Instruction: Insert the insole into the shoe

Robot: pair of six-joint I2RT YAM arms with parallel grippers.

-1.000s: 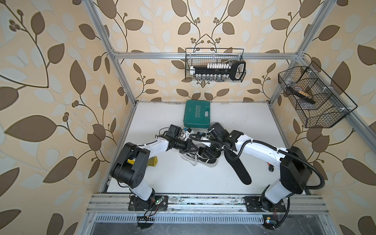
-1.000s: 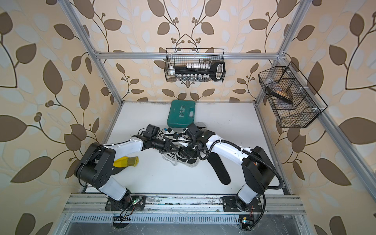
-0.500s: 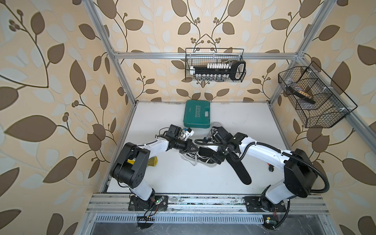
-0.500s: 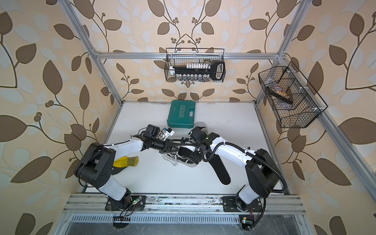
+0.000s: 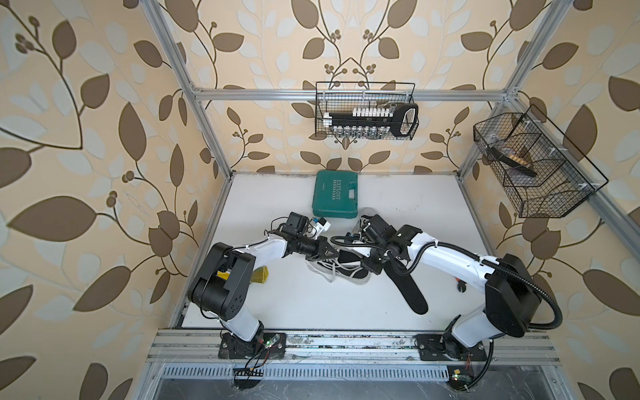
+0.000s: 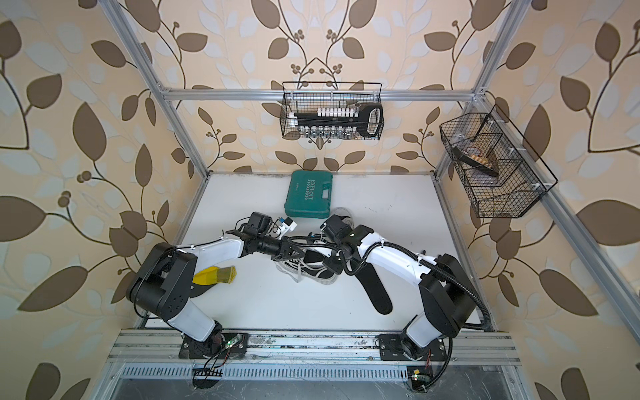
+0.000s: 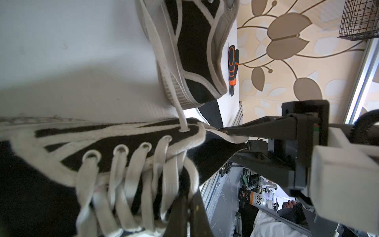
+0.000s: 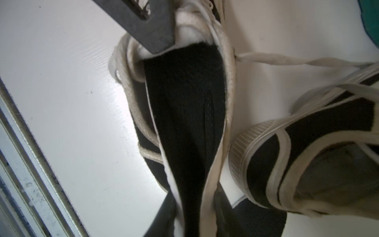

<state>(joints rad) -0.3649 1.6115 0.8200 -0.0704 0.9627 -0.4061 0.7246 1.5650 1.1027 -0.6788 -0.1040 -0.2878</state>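
A black-and-white laced shoe lies mid-table. My left gripper is shut on its tongue among the laces. My right gripper is closing on the end of an insole, one finger on each side, and the dark insole stretches between the two grips. Another black insole lies flat on the table just right of the shoe, under my right arm. Neither gripper holds it.
A second matching shoe sits behind the right wrist. A green tool case lies at the back, a yellow object by the left arm and orange-black pliers near the right wall. Wire baskets hang above.
My right gripper is closing from wide open onto the end of an insole. The left gripper has kept its hold on the tongue, and the insole on the table has not moved.
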